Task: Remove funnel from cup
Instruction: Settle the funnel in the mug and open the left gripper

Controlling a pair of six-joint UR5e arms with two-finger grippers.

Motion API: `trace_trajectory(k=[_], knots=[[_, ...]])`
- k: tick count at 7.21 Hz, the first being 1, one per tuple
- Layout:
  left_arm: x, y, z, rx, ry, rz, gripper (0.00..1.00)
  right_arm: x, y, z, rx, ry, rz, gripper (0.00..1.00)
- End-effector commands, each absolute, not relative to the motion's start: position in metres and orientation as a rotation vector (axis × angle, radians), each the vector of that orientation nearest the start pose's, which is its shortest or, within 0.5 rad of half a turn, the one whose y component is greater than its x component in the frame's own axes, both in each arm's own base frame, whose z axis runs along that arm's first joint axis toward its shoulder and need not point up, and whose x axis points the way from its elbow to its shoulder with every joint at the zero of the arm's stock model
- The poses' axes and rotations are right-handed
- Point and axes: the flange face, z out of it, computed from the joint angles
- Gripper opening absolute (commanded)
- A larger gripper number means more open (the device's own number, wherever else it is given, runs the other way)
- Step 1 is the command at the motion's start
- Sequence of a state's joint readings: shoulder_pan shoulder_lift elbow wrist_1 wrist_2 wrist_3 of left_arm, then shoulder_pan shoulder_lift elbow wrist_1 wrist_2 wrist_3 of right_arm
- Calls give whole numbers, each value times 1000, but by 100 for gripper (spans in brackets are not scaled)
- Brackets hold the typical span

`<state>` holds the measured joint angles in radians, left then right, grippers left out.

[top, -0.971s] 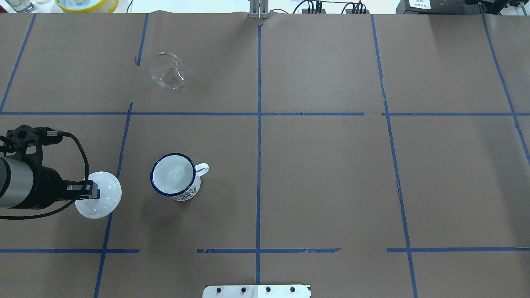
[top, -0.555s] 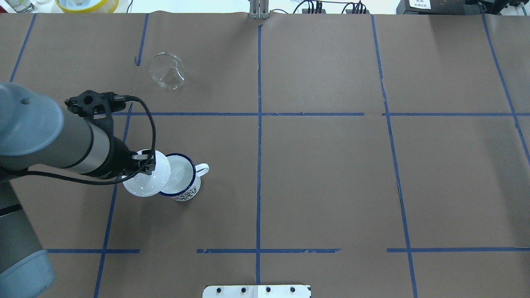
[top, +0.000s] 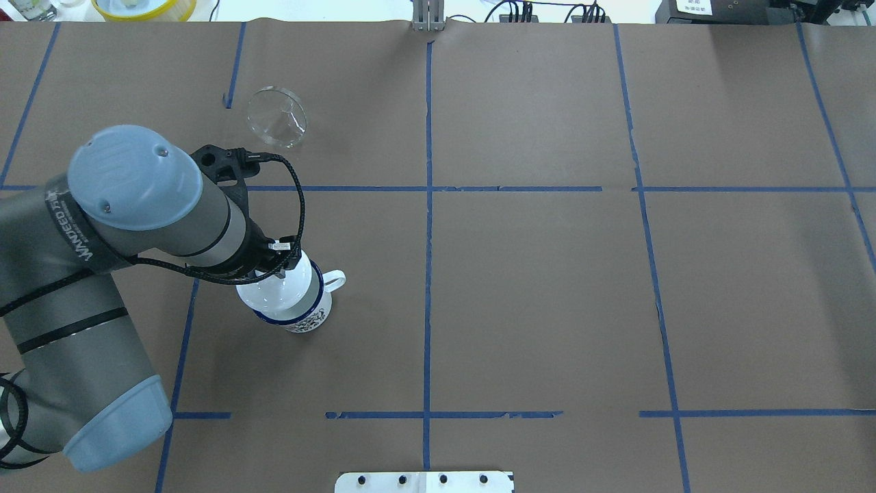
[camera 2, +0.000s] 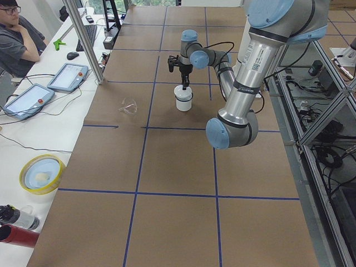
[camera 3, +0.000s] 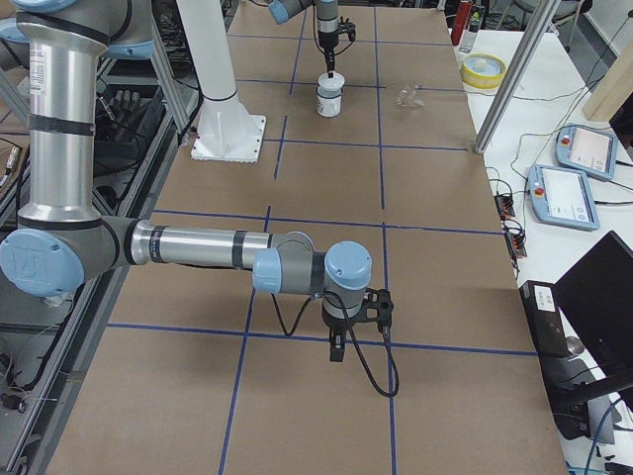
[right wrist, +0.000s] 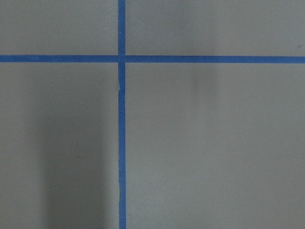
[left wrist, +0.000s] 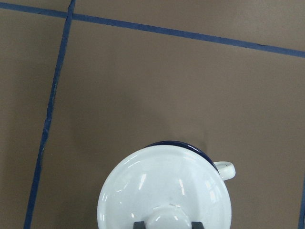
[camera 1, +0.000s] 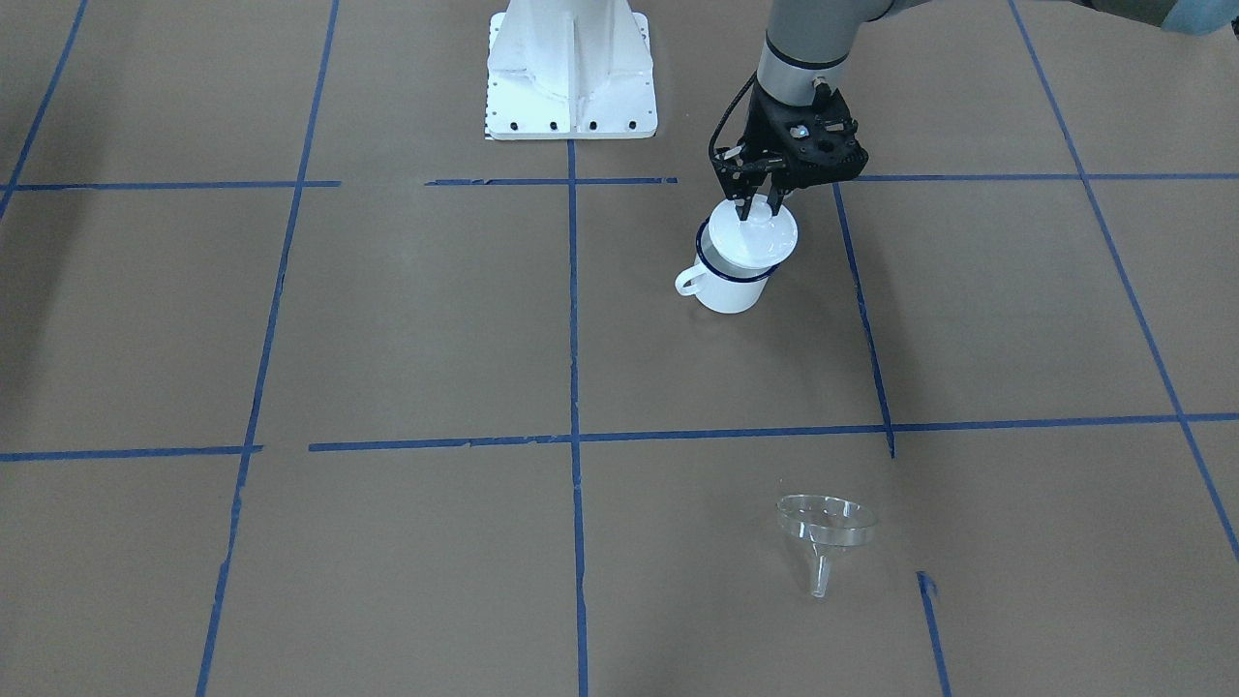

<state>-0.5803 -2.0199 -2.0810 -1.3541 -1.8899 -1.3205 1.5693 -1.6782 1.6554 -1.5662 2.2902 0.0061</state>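
Overhead exterior had my left arm coming in across the table and ending over the cup, which stood upright with its white loop handle pointing away from that arm. My left fingers pointed straight down and were clamped on the knob of a white round lid, one finger on each side of it, as the left wrist view showed at its bottom edge. The lid sat over the cup's mouth but a little off centre – a sliver of the dark blue rim showed past its far edge. I could not tell whether it rested on the rim or hung just above it.

The funnel was not in the cup. It lay tilted on its side on the bare table, well apart from the cup, in the next square of the blue tape lines toward the operators' side and close to a short stub of tape. In the front-facing view its wide clear mouth and narrow spout were both plain, with nothing touching it.

My right fingers hung pointing down over the table far along it from the cup, near a tape line – they showed only in the right side view, so I could not tell whether they were apart or together. The right wrist view held only table and crossing tape.
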Motion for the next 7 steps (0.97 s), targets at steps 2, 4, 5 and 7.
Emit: trace_trajectory(k=[2, 4, 5, 7], knots=[[411, -391, 235, 15, 789, -191, 0, 67, -445, 670, -19, -719, 10, 100], [409, -389, 232, 19, 800, -191, 0, 67, -445, 671, -20, -719, 11, 100], [413, -386, 232, 15, 800, -184, 0, 67, -445, 670, -19, -719, 10, 100], [418, -381, 233, 9, 799, -173, 0, 67, -445, 670, -19, -719, 10, 100]])
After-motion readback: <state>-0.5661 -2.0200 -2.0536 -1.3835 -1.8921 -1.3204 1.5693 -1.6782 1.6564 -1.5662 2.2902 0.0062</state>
